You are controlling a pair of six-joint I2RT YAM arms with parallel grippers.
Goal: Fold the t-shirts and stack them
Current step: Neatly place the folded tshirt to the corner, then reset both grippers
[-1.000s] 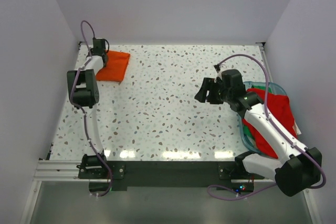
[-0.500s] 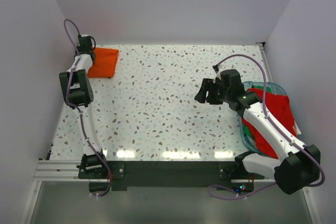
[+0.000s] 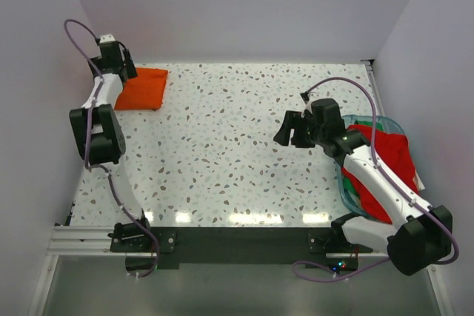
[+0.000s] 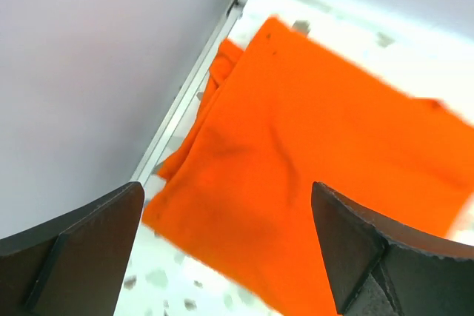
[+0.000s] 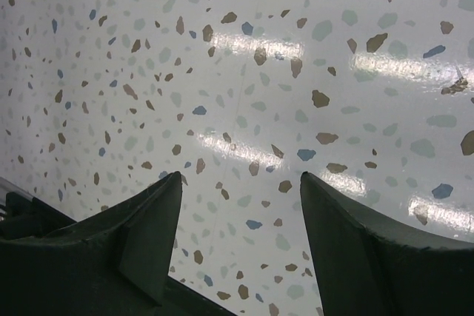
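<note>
– At the far left corner of the worktop [image 3: 244, 146], what is entered?
– Item one: orange t-shirt [image 3: 142, 88], folded to a flat, rough rectangle. Its left edge is against the rail by the left wall. The long axis seems to run left to right along the far edge, though the overhead view makes that hard to judge.
– Left gripper [image 3: 127, 72]?
– Over the shirt's far left part, jaws wide apart, nothing between them. In the wrist view the orange t-shirt [image 4: 311, 175] fills the gap between the fingers of the left gripper [image 4: 226, 257], and it appears to lie below them, not touched.
– Item two?
– Red t-shirt [image 3: 392, 157], unfolded, heaped in the clear teal-rimmed bin [image 3: 344, 183] at the right edge, spilling over its rim. Well apart from item one.
– Right gripper [image 3: 289, 129]?
– Just left of the bin, above bare speckled worktop. The right gripper [image 5: 241, 234] has its jaws apart and holds nothing.
</note>
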